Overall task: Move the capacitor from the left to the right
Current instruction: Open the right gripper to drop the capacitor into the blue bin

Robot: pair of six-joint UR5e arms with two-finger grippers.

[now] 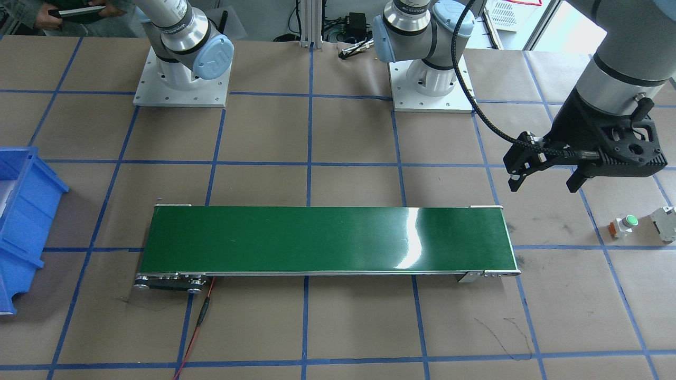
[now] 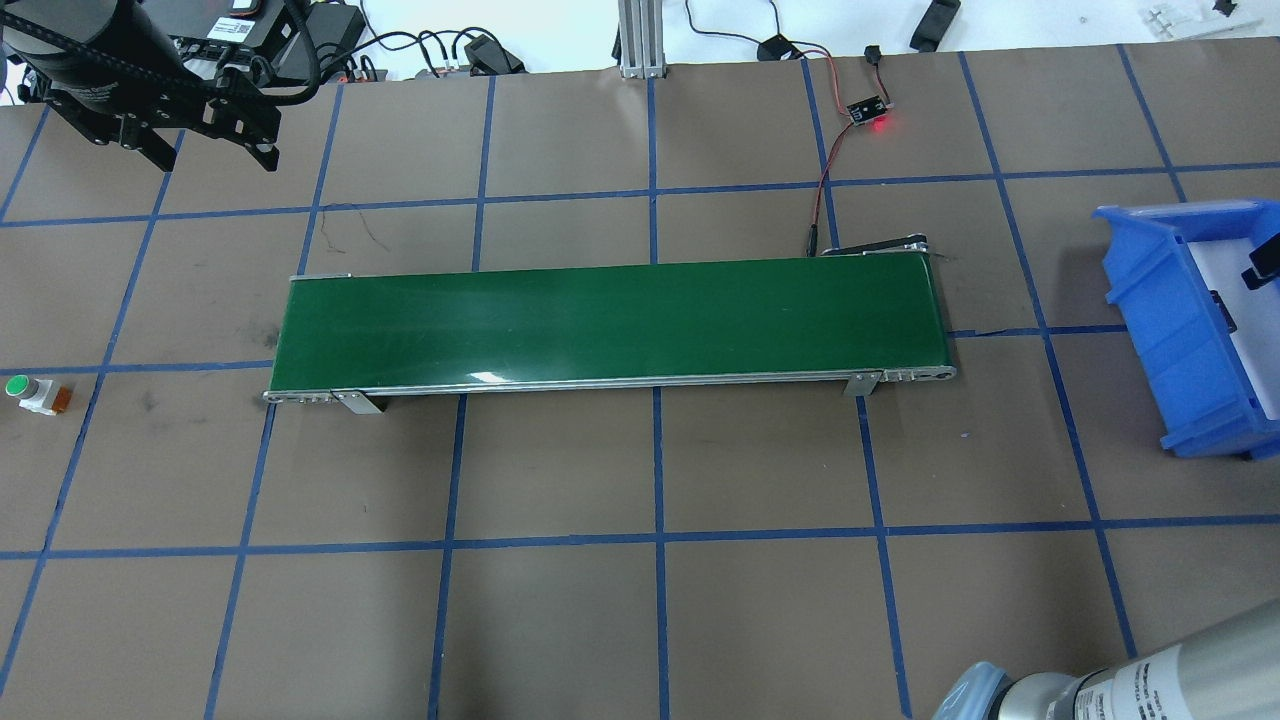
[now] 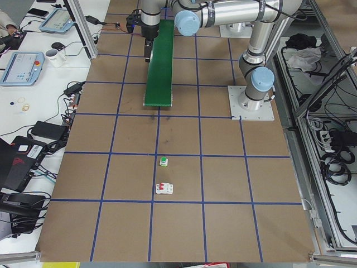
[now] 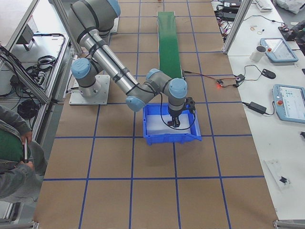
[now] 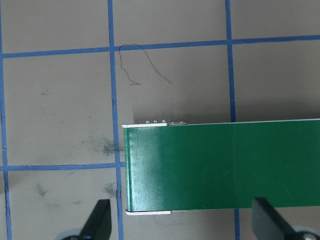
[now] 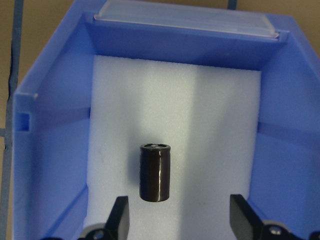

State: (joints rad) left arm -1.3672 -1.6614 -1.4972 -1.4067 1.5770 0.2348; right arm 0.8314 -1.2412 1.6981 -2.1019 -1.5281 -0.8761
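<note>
The right claw (image 6: 181, 218) is shown released, its two fingers (image 6: 119, 217) spread wide and touching nothing. Just ahead of it, at about eleven o'clock in the right wrist view, the capacitor (image 6: 156, 171), dark and stubby, is seen lying free on a white foam pad (image 6: 210, 125) inside a blue bin (image 6: 50, 150). In the overhead view the bin is set on the brown bench (image 2: 700, 500), at three o'clock from a long green belt (image 2: 600, 325). The left claw (image 1: 545, 182) is likewise released and empty, held above the bench at about ten o'clock from the belt's opposite end. A green-topped push button (image 1: 626, 222) and a white-grey block (image 1: 664, 222) are placed near each other beyond that end, well apart from the bin.
</note>
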